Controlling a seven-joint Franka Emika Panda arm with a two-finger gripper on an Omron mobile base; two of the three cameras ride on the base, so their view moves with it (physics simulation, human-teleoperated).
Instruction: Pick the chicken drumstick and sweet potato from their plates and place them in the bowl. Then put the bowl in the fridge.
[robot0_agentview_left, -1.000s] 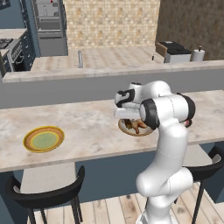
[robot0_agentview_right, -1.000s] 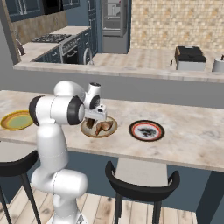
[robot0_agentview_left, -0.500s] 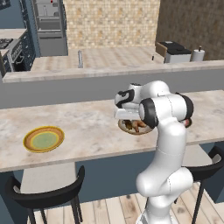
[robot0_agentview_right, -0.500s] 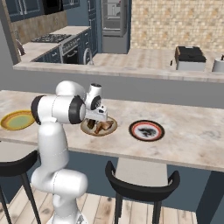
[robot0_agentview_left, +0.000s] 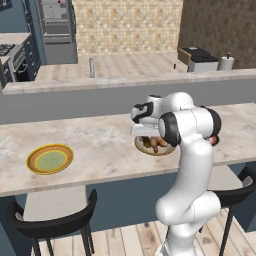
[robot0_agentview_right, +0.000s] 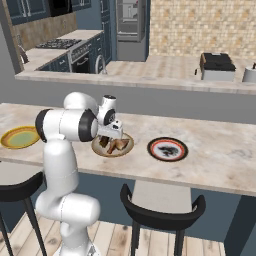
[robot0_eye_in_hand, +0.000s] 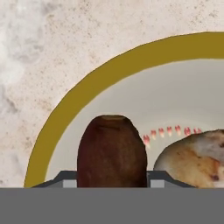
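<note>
The end effector (robot0_eye_in_hand: 112, 181) sits low over the bowl (robot0_eye_in_hand: 87, 87), its two dark fingertips (robot0_eye_in_hand: 65, 180) pressed against either side of the sweet potato (robot0_eye_in_hand: 111, 151): it is clamped on that piece, jaws partly closed around it. The sweet potato is a smooth, dark reddish-brown oblong, lying on its side between the fingers with a slightly flattened top. Just beside it in the bowl lies the chicken drumstick (robot0_eye_in_hand: 194, 159), golden-brown and lumpy with paler tan patches (a small ring of red marks decorates the bowl's cream floor between the two). The bowl has a pale interior and a brown-olive rim, and rests on the marbled beige desk (robot0_eye_in_hand: 43, 52).

From the left base view, the bowl (robot0_agentview_left: 155, 145) is on the desk under the arm's wrist, well apart from the yellow-rimmed, green-centred plate (robot0_agentview_left: 50, 159). In the right base view the bowl (robot0_agentview_right: 113, 146) lies near a second plate (robot0_agentview_right: 167, 149) with a red rim and dark centre.
</note>
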